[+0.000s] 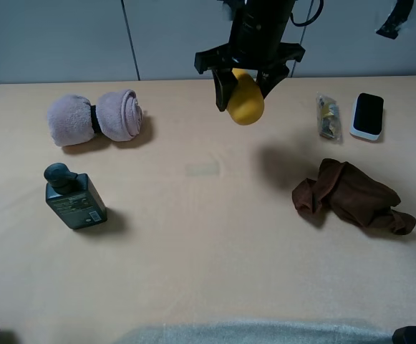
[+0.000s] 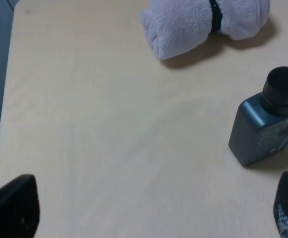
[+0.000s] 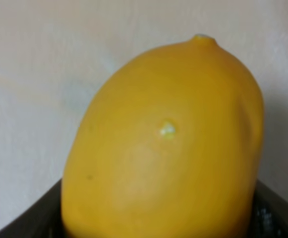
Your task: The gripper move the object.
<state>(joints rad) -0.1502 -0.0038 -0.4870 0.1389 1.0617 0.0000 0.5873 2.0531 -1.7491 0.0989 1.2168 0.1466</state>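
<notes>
My right gripper (image 1: 245, 87) is shut on a yellow lemon (image 1: 245, 100) and holds it in the air above the back middle of the table. In the right wrist view the lemon (image 3: 163, 144) fills most of the frame, with the black fingers at its lower sides. My left gripper (image 2: 153, 208) is open and empty; only its two black fingertips (image 2: 12, 208) show, high over the table's left part, apart from the bottle.
A rolled pink towel (image 1: 95, 117) lies back left. A dark bottle (image 1: 74, 196) stands at the left (image 2: 270, 121). A brown cloth (image 1: 351, 195) lies at the right. A small packet (image 1: 328, 116) and a black-and-white device (image 1: 367, 115) lie back right.
</notes>
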